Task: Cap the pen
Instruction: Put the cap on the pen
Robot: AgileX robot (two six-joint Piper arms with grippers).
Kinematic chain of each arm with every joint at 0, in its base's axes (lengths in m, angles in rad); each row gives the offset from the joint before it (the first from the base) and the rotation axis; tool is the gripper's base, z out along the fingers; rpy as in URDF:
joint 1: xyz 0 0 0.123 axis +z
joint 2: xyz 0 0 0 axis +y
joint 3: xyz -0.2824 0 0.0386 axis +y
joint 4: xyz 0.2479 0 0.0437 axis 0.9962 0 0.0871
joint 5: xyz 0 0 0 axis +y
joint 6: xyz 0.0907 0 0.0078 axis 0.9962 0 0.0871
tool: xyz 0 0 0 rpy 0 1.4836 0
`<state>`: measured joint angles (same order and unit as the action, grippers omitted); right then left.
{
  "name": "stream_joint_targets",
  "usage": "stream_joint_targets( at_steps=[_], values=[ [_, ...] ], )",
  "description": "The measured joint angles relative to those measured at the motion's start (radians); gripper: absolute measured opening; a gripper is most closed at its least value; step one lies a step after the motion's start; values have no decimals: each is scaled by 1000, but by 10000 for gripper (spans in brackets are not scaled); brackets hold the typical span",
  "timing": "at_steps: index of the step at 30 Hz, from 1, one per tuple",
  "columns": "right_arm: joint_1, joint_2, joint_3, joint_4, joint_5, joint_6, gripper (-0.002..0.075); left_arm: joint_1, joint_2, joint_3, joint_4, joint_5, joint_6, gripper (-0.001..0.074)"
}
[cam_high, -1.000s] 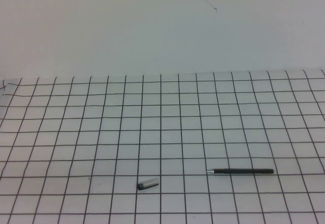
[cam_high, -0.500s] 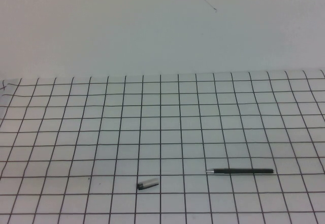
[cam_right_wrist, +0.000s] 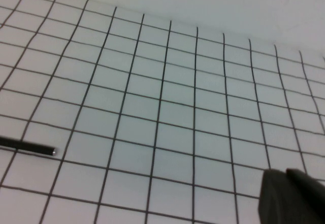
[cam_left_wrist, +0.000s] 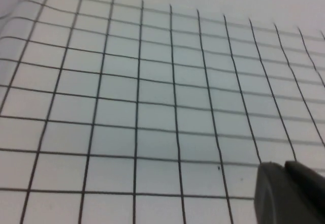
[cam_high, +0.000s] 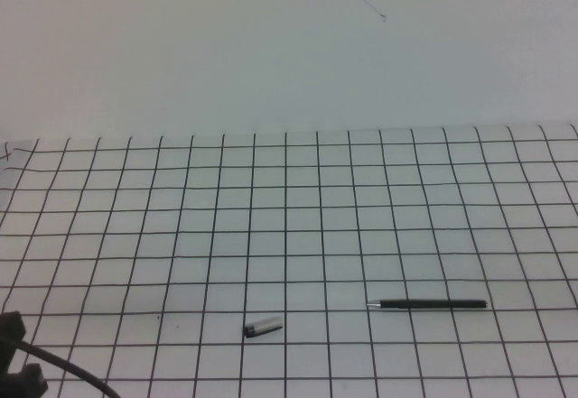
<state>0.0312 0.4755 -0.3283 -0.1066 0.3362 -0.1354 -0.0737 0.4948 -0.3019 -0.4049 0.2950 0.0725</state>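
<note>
- The slim black stick pen [cam_high: 432,305] with its silver tip is seen lying flat on the white black-gridded table [cam_high: 289,217], near the front right, tip towards the left.
- A short grey cap [cam_high: 263,328] with a dark end is seen well apart to the pen's left.
- The left gripper [cam_left_wrist: 288,191] is held closed and empty above bare grid at the front-left corner.
- The right gripper [cam_right_wrist: 290,196] is likewise closed on nothing, well to the right of the pen's end.

Left arm [cam_high: 13,353] w/ cable now seen at high view's 7 o'clock corner, over worktop [cam_high: 289,236]; not seen before.
</note>
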Motion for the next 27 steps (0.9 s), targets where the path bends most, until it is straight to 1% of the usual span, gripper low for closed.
stream_joint_targets(
  at_steps=[4,11,12,14,18,20,23,25,27],
  values=[
    [0,0,0,22,0,0,-3,0,78,-96,-100,148,235,-1],
    [0,0,0,28,-4,0,-3,0,281,-314,-259,417,479,6],
    [0,0,0,28,-4,0,-3,0,315,-347,-269,446,535,22],
    [0,0,0,28,-4,0,-3,0,373,-399,-279,458,617,76],
    [0,0,0,28,-4,0,-3,0,480,-481,-283,448,665,243],
    [0,0,0,28,-4,0,-3,0,550,-527,-287,485,667,325],
    [0,0,0,31,-4,0,-3,0,663,-603,-296,634,667,377],
    [0,0,0,32,-4,0,-3,-2,749,-656,-321,706,667,388],
    [0,0,0,39,-2,0,-3,-16,810,-701,-330,738,667,392]
  ],
)
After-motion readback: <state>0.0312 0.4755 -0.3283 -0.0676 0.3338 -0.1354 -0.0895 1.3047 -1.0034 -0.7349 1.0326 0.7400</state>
